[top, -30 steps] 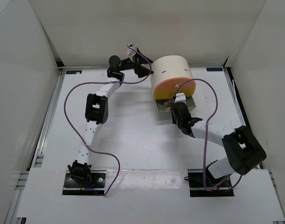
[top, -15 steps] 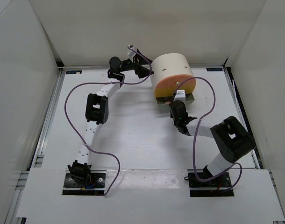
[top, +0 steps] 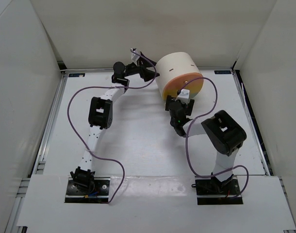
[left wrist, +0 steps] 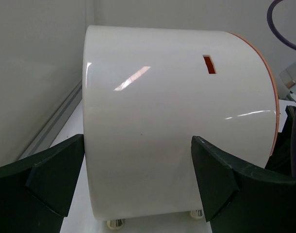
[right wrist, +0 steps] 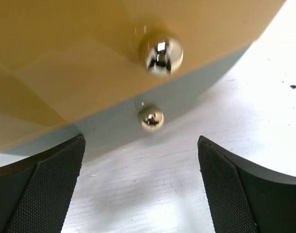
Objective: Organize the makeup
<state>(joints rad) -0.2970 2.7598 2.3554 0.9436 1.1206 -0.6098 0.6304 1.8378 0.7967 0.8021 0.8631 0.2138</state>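
Showing no makeup anywhere, the views suggest it is stowed inside the cream cylinder box [top: 176, 68], the task near done; the left end effector [left wrist: 138, 182] gapes beside it, and the right end effector [right wrist: 140, 187] gapes empty before the drawer knob [right wrist: 161, 53].

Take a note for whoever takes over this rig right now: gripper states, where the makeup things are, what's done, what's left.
Left gripper: jaws open, holding nothing, facing the curved side of the cream box.
Right gripper: jaws open, empty, just in front of the box's orange front and its metal knob.
Makeup: none visible in any view, none on the table; the box's inside is hidden.
Done: cannot be confirmed from outside.
Left: probably check what the box holds.
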